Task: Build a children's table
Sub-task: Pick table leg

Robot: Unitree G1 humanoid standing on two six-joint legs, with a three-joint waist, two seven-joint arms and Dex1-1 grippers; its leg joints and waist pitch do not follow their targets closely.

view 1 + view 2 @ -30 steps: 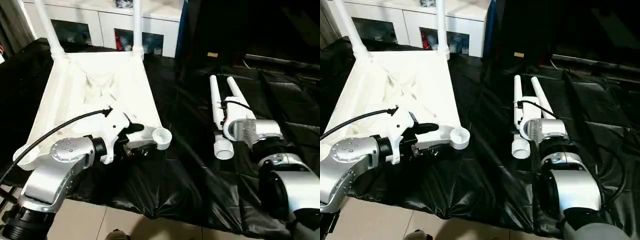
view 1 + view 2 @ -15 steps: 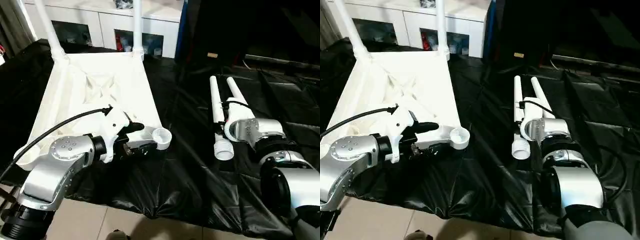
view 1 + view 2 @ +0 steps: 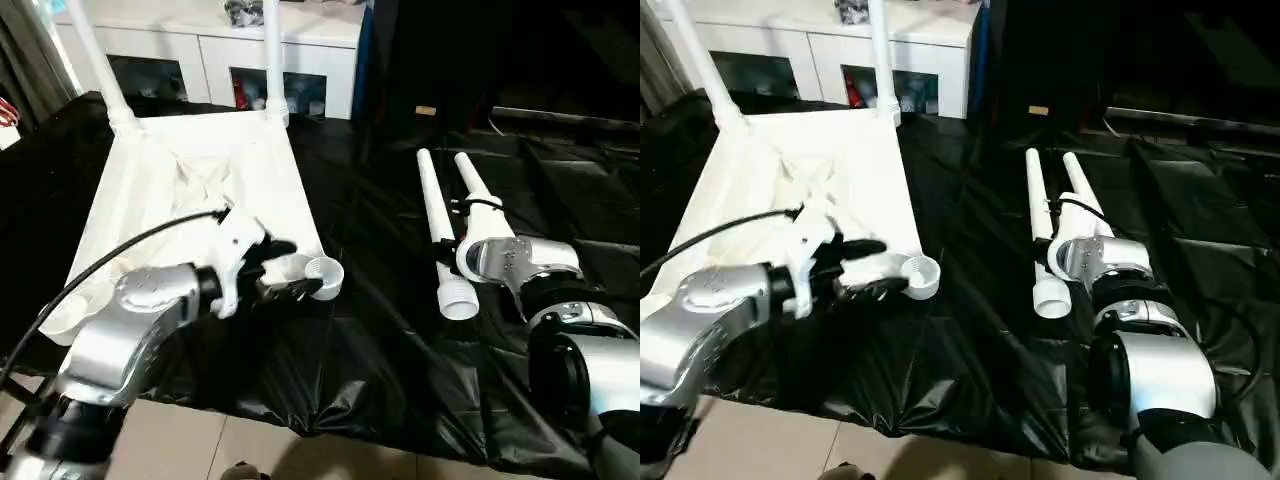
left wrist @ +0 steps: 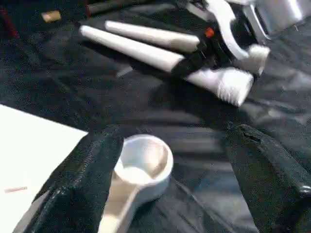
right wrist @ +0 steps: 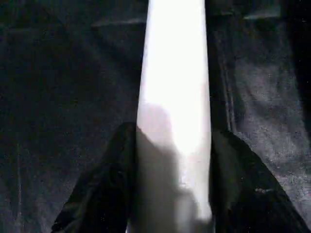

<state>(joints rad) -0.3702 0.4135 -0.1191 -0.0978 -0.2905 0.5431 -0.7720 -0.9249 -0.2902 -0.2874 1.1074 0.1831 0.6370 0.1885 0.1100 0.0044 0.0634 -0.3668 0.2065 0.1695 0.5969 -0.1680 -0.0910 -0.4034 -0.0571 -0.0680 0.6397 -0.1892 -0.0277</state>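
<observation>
Two loose legs lie side by side on the black sheet at right, and the right gripper [image 5: 170, 160] pinches one leg [image 5: 175, 87] between its fingers near the wide end; such an end-heavy hold could let the far tip droop or knock its neighbour [image 3: 475, 185]. At near left, the left gripper [image 4: 170, 165] reaches level, spread wide around an empty corner socket [image 4: 146, 158] of the upturned table top [image 3: 200, 170]. Farther off, two fitted legs stand upright.

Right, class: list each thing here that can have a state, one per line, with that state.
Tabletop: upside down, two legs fitted at far corners.
Near corner socket: empty.
Two loose legs: lying side by side on black sheet.
Left gripper: open, astride the near corner socket.
Right gripper: fingers either side of one loose leg.
</observation>
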